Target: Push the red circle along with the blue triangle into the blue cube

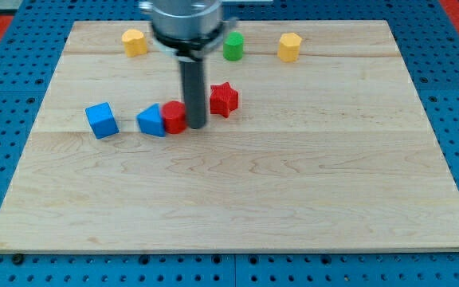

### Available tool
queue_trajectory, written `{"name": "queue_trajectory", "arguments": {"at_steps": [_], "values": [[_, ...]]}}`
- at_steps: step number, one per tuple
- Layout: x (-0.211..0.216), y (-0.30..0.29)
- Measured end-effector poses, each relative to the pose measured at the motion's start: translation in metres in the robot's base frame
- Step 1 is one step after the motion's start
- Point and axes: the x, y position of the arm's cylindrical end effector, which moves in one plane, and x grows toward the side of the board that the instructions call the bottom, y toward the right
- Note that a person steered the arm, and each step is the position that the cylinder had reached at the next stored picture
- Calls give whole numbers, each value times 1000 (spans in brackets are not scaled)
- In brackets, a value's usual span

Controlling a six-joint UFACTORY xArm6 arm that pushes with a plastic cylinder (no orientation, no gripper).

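Observation:
The blue cube sits on the wooden board at the view's left. The blue triangle lies a short gap to its right. The red circle touches the triangle's right side. My tip is right against the red circle's right side. The rod rises from there to the arm's body at the view's top.
A red star lies just right of the rod. Along the view's top edge of the board stand a yellow block, a green block and another yellow block.

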Motion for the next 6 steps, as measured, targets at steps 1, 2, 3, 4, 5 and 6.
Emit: {"name": "queue_trajectory", "arguments": {"at_steps": [1,2,3,4,5,6], "values": [[0,-30],[19,-24],[23,-48],[-10,-51],[-16,-62],[-16,-59]]}}
